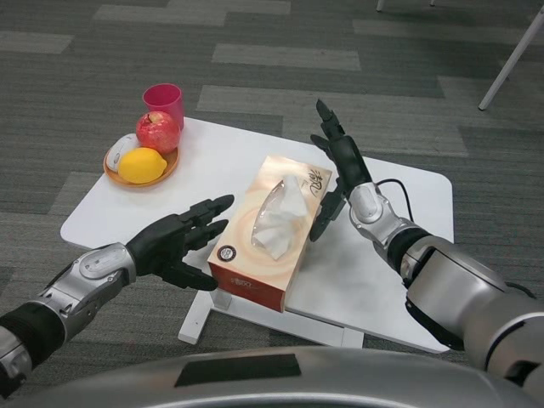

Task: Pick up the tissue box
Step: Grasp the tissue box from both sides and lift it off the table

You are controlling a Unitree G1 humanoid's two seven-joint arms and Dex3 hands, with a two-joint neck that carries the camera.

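Observation:
An orange tissue box with a white tissue sticking out of its top lies on the white table, near the front edge. My left hand is just to the box's left with its fingers spread, the fingertips near the box's side. On the box's right, my right hand stands with fingers extended upward and the thumb close to the box's far right edge. Neither hand holds anything.
An orange plate at the table's far left carries a red apple, a yellow lemon and a white object. A pink cup stands behind it. White furniture legs show at the upper right.

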